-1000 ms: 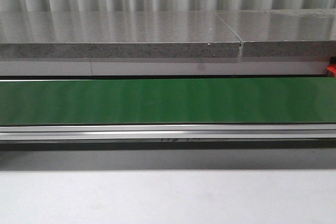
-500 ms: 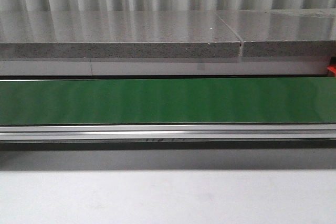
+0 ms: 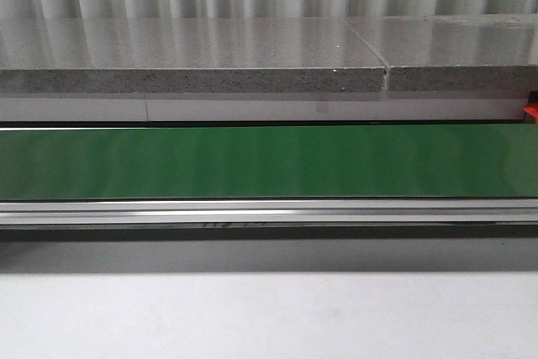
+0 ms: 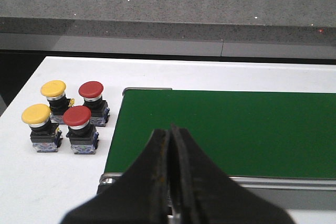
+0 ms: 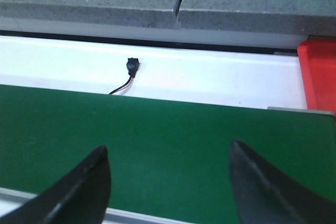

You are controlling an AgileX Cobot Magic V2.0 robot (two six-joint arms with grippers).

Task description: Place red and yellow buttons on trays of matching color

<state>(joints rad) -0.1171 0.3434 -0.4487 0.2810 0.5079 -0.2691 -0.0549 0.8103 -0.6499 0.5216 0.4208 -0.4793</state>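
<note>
The left gripper (image 4: pixel 170 145) has its two black fingers pressed together with nothing between them, poised over the near edge of the green conveyor belt (image 4: pixel 231 129). Beside the belt's end, on the white surface (image 4: pixel 31 182), four push buttons stand upright in a tight two-by-two cluster: a yellow button (image 4: pixel 53 88) and a red button (image 4: pixel 91 89) in the far row, another yellow button (image 4: pixel 36 114) and another red button (image 4: pixel 77 116) in the near row. Each has a domed round cap on a silver collar over a black block base. The right gripper (image 5: pixel 169 179) is spread wide and empty above the belt (image 5: pixel 157 140); the red tray (image 5: pixel 318 74) lies just beyond the belt's far corner
</note>
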